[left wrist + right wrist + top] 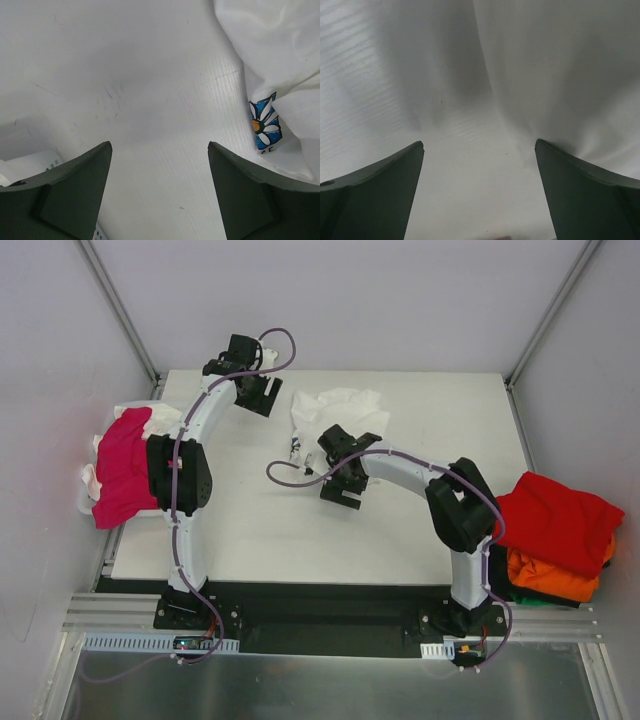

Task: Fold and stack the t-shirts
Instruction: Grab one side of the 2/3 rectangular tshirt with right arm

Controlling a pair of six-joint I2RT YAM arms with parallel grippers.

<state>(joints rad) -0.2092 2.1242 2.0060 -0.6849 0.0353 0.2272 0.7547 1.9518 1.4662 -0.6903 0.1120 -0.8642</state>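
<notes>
A crumpled white t-shirt lies on the table, magenta t-shirt left, red t-shirt right.

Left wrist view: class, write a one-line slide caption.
Open left end effector over the table, a white daisy-print tee beside it.

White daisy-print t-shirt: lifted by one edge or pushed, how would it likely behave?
Probably floppy: the white t-shirt lies crumpled in soft folds, so a lifted edge would likely drape. It looks thin, so probably light. Pushed, it would likely bunch rather than slide whole across the table.
</notes>
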